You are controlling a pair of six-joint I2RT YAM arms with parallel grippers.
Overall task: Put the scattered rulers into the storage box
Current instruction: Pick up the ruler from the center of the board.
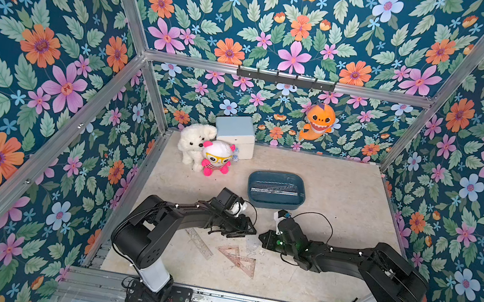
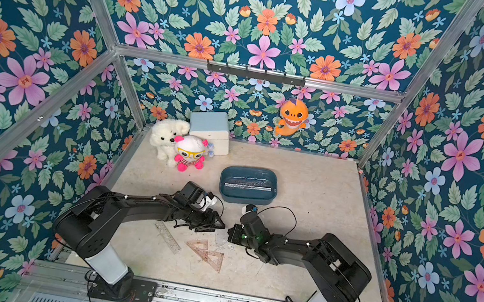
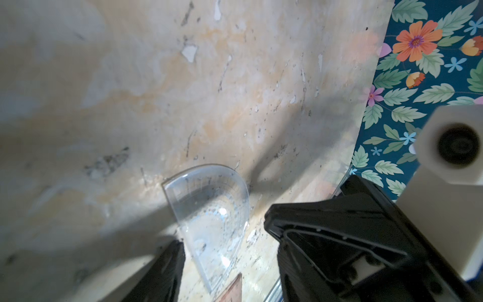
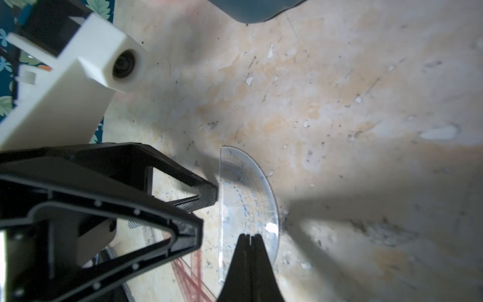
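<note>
Since my right pincer (image 4: 250, 238), pressed together, merely sat over the thin protractor (image 4: 243, 193), it could skid past my spread left pincer (image 4: 206, 210).

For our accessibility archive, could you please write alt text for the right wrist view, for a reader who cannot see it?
The right pincer, shut, has its tips over a clear half-round protractor lying on the worn beige table. The open left pincer reaches the protractor's straight edge, and a corner of the dark storage box shows beyond it.
</note>
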